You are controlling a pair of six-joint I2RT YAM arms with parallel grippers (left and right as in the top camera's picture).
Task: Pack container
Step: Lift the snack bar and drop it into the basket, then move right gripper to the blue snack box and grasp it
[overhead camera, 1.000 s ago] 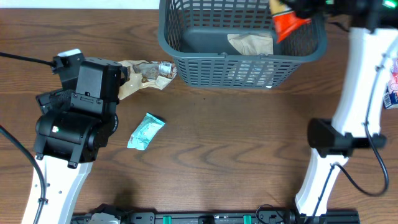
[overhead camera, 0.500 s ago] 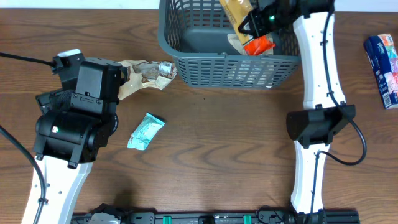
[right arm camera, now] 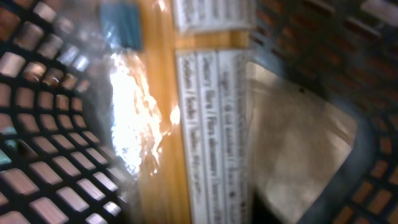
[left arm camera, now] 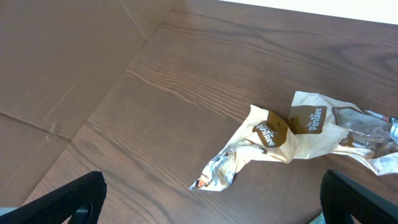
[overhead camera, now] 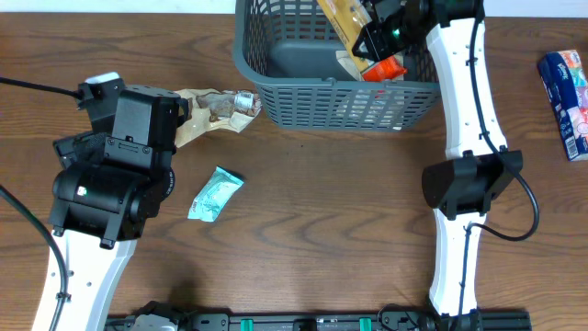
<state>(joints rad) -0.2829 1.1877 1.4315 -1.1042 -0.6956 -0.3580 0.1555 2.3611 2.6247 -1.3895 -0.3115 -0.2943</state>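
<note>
The container (overhead camera: 276, 92), a dark grey-blue lattice basket, stands at the top centre. My right gripper (overhead camera: 381, 29) is inside it, letting go of a long yellow-orange packet (overhead camera: 338, 18) with a red end (overhead camera: 388, 67). In the right wrist view this packet (right arm camera: 186, 124) fills the frame, with the basket wall (right arm camera: 43, 155) to its left. A tan packet (overhead camera: 349, 62) lies on the basket floor. My left gripper (left arm camera: 211, 199) is open and empty, high above the table, well away from a crumpled beige wrapper (left arm camera: 298, 127), which also shows in the overhead view (overhead camera: 216, 106) left of the basket.
A small teal packet (overhead camera: 214, 193) lies on the wooden table below the wrapper. A blue packet (overhead camera: 565, 87) lies at the far right edge. My right arm's base (overhead camera: 469, 184) stands right of centre.
My right arm has swung left from the basket's right end and lowered the yellow-orange packet into the basket. The blue packet at the right is uncovered. The left arm has not moved.
</note>
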